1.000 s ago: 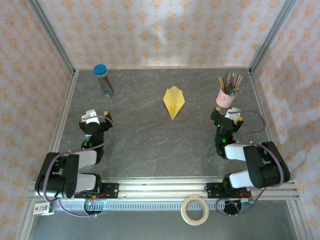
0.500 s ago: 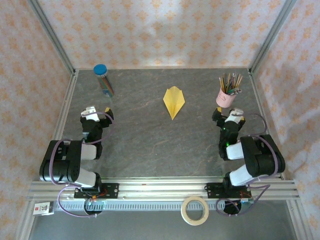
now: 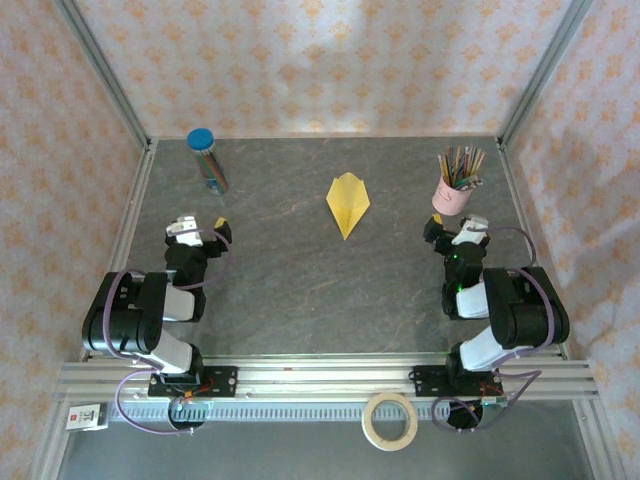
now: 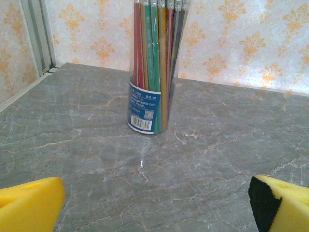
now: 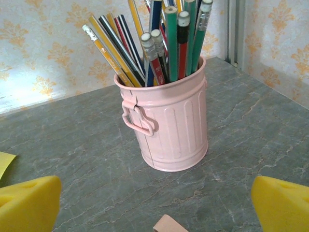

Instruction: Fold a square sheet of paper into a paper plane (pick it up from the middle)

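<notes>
The left gripper (image 3: 199,226) stands with its jaws wide apart and nothing between them; in its wrist view the yellow foam pads (image 4: 29,205) are cut off at the lower corners. The right gripper (image 3: 456,227) is spread just as wide and empty, its pads likewise cropped by the frame. Toward 12 o'clock from the left gripper stands a clear tube of pencils (image 4: 154,72), its top cut off in the wrist view. Toward 12 o'clock from the right gripper, near it, is a pink bucket (image 5: 169,130) of pencils, whose tips run out of frame. A tan scrap (image 5: 166,224) at the bottom edge is too cropped to identify. The paper plane (image 3: 347,203) lies flat between the grippers, toward 12 o'clock from the table's middle, well apart from both, its sharp point aimed at 6 o'clock. The table (image 3: 300,290) is grey, veined like stone, framed by aluminium rails, with orange-patterned wallpaper on three sides. A roll of tape (image 3: 390,420) sits on the front ledge at 6 o'clock.
</notes>
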`<state>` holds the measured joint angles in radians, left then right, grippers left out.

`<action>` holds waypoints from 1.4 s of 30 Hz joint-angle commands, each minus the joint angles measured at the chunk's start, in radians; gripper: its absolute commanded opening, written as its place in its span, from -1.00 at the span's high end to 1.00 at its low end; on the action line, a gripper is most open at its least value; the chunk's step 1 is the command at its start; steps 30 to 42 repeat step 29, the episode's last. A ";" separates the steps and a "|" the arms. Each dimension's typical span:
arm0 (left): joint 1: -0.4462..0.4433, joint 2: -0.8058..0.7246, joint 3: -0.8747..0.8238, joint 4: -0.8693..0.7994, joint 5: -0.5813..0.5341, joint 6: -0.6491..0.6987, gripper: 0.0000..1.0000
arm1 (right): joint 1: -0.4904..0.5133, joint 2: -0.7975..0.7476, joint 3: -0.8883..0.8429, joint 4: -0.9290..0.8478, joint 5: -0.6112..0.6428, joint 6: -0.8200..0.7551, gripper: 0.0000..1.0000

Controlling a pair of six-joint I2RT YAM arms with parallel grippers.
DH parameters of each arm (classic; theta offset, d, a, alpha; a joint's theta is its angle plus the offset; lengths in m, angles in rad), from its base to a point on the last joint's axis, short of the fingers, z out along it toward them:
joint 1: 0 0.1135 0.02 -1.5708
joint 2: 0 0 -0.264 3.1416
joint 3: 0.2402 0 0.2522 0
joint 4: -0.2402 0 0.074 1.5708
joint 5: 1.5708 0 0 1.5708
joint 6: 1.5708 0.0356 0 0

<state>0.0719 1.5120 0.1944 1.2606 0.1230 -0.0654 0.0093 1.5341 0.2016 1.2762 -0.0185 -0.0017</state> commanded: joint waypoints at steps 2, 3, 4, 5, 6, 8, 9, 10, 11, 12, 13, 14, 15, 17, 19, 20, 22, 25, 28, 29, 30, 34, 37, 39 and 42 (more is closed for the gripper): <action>-0.035 0.005 0.040 -0.017 -0.071 0.033 -0.98 | -0.008 -0.006 0.011 0.006 -0.026 -0.010 -0.99; -0.039 0.002 0.043 -0.028 -0.091 0.031 -0.98 | -0.007 -0.006 0.017 -0.003 -0.030 -0.015 -0.99; -0.043 0.004 0.042 -0.021 -0.112 0.029 -0.98 | -0.004 -0.006 0.019 -0.010 -0.024 -0.017 -0.99; -0.046 0.004 0.042 -0.024 -0.117 0.031 -0.98 | -0.002 -0.004 0.020 -0.009 -0.021 -0.018 -0.99; -0.049 0.002 0.043 -0.026 -0.122 0.032 -0.98 | -0.001 -0.004 0.021 -0.009 -0.020 -0.019 -0.99; -0.050 0.004 0.044 -0.025 -0.122 0.032 -0.98 | 0.001 -0.005 0.021 -0.011 -0.015 -0.020 -0.99; -0.049 0.003 0.042 -0.026 -0.122 0.032 -0.98 | 0.001 -0.003 0.022 -0.011 -0.015 -0.020 -0.99; -0.048 0.004 0.042 -0.024 -0.121 0.032 -0.98 | 0.002 -0.003 0.022 -0.012 -0.014 -0.020 -0.99; -0.050 0.004 0.042 -0.025 -0.123 0.032 -0.98 | 0.002 -0.002 0.022 -0.012 -0.014 -0.020 -0.99; -0.050 0.003 0.043 -0.024 -0.123 0.033 -0.98 | 0.001 -0.003 0.022 -0.012 -0.013 -0.020 -0.99; -0.049 0.003 0.042 -0.024 -0.123 0.034 -0.98 | 0.002 -0.003 0.023 -0.012 -0.014 -0.020 -0.99; -0.049 0.003 0.043 -0.024 -0.123 0.033 -0.98 | 0.001 -0.003 0.022 -0.012 -0.014 -0.021 -0.99; -0.049 0.004 0.043 -0.025 -0.123 0.032 -0.98 | 0.002 -0.003 0.022 -0.012 -0.013 -0.021 -0.99; -0.050 0.003 0.043 -0.026 -0.123 0.032 -0.98 | 0.004 -0.003 0.023 -0.012 -0.011 -0.021 -0.99; -0.050 0.003 0.043 -0.026 -0.123 0.032 -0.98 | 0.003 -0.003 0.022 -0.012 -0.011 -0.022 -0.99; -0.049 0.003 0.043 -0.026 -0.123 0.033 -0.98 | 0.004 -0.003 0.022 -0.012 -0.011 -0.021 -0.99; -0.051 0.004 0.044 -0.026 -0.124 0.033 -0.98 | 0.005 -0.003 0.023 -0.012 -0.011 -0.021 -0.99; -0.054 0.004 0.046 -0.028 -0.130 0.036 -0.98 | 0.004 -0.005 0.022 -0.012 -0.011 -0.021 -0.99; -0.055 0.005 0.045 -0.029 -0.131 0.036 -0.98 | 0.004 -0.008 0.017 -0.007 -0.011 -0.021 -0.99; -0.055 0.005 0.045 -0.029 -0.131 0.035 -0.98 | 0.004 -0.009 0.015 -0.002 -0.012 -0.022 -0.99; -0.055 0.005 0.045 -0.029 -0.131 0.035 -0.98 | 0.004 -0.009 0.015 -0.002 -0.012 -0.022 -0.99; -0.055 0.005 0.045 -0.029 -0.131 0.035 -0.98 | 0.004 -0.009 0.015 -0.002 -0.012 -0.022 -0.99; -0.055 0.005 0.045 -0.029 -0.131 0.035 -0.98 | 0.004 -0.009 0.015 -0.002 -0.012 -0.022 -0.99; -0.055 0.005 0.045 -0.029 -0.131 0.035 -0.98 | 0.004 -0.009 0.015 -0.002 -0.012 -0.022 -0.99; -0.055 0.005 0.045 -0.029 -0.131 0.035 -0.98 | 0.004 -0.009 0.015 -0.002 -0.012 -0.022 -0.99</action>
